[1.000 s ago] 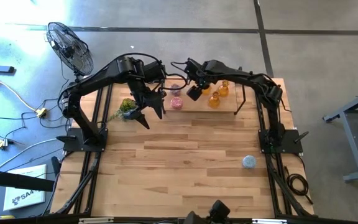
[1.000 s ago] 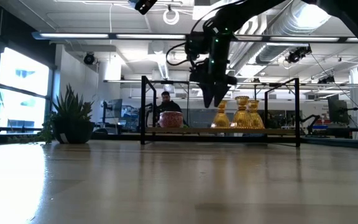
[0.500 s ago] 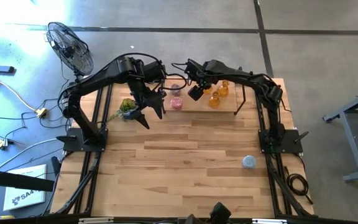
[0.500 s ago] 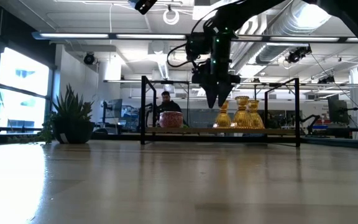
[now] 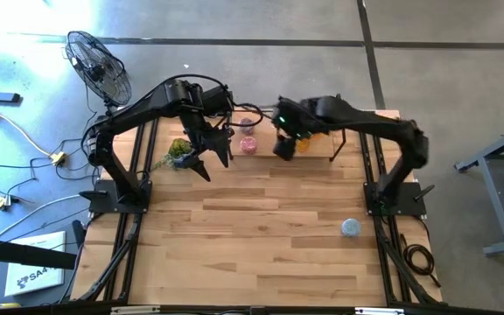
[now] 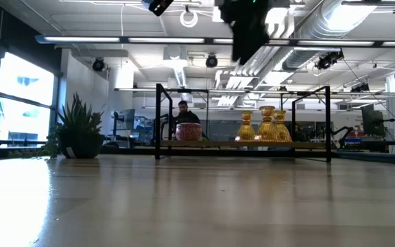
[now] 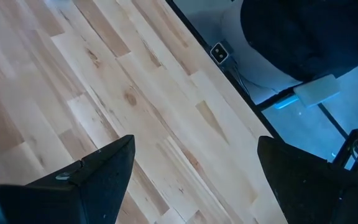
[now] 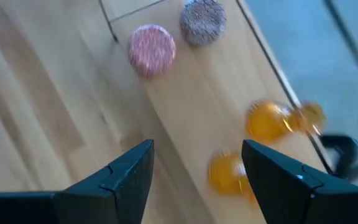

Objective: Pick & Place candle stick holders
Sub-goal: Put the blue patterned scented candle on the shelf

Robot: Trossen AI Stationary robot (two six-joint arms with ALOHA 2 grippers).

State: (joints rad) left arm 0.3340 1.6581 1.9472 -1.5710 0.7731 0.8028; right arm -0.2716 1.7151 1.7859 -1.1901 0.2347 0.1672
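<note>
1. The right gripper (image 5: 284,147) hung above the far part of the table (image 5: 261,236), just beside the raised shelf (image 6: 252,145) along the far edge; its jaws stood apart with nothing between them.
2. On that shelf stood three amber candle stick holders (image 6: 262,125), close together, partly hidden under the right arm in the high view.
3. A pink and a greyish-purple candle stick holder (image 8: 152,50) sat on the same shelf, side by side and well apart from the amber ones.
4. A light blue candle stick holder (image 5: 350,227) stood alone on the table near the right arm's base.
5. The left gripper (image 5: 213,159) waited over the far left of the table, jaws apart and empty, near a green plant ball (image 5: 179,150).
</note>
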